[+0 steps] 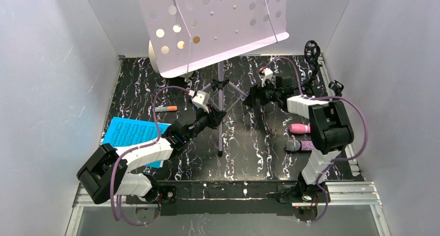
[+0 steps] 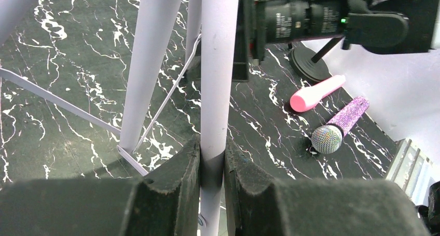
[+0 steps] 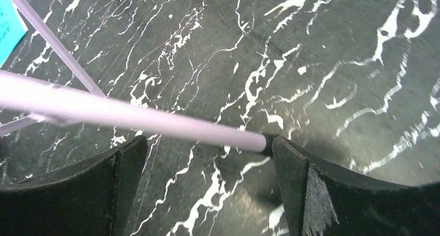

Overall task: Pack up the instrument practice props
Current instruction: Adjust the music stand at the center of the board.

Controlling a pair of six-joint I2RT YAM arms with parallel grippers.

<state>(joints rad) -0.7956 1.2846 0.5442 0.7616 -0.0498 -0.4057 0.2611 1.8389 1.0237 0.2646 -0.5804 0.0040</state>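
Near left, a blue sheet-music page (image 1: 129,135) lies flat on the counter (image 1: 254,161). Near right, the glittery purple microphone (image 1: 300,145) and the pink microphone (image 1: 299,128) lie close together, not touching. Mid-counter, the left claw (image 2: 211,149) is clamped on a tube of the lilac music rack (image 1: 218,23). The right claw (image 3: 208,144) gapes wide, gripping nothing, astride a tripod leg (image 3: 129,114) whose tip sits at one finger's inner face. The rack's perforated panel stands at the back.

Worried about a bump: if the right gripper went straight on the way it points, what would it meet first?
Most likely the lilac tripod leg, which crosses between the jaws of the open right gripper. Beyond it lies the marbled table. How far in front of the gripper the leg sits is unclear.
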